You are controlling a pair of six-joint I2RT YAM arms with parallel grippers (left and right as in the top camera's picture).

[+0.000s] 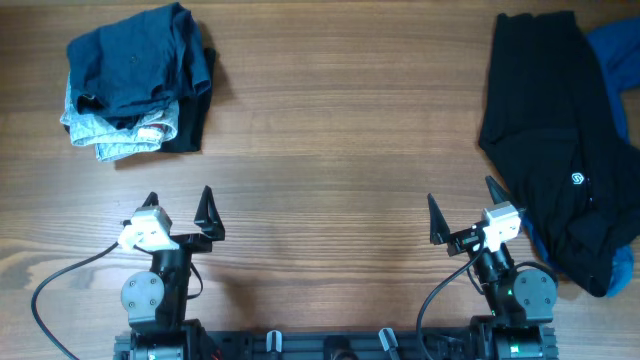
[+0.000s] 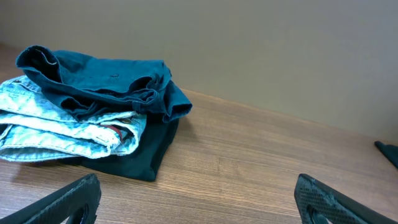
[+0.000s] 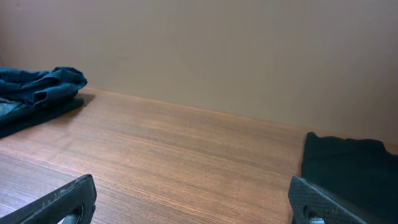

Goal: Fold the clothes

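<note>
A stack of folded clothes (image 1: 138,80) lies at the far left of the table: dark navy shorts (image 2: 99,78) on top, light denim (image 2: 62,127) under them, a black garment (image 2: 146,152) at the bottom. An unfolded pile (image 1: 560,140) lies at the right edge: a black garment with a small white logo over a blue one (image 1: 615,55); its black edge shows in the right wrist view (image 3: 348,165). My left gripper (image 1: 180,210) is open and empty near the front edge. My right gripper (image 1: 465,210) is open and empty just left of the pile.
The wooden table (image 1: 340,120) stretches between the two heaps. The arm bases and cables (image 1: 60,285) sit at the front edge. A plain beige wall (image 3: 217,50) stands behind the table.
</note>
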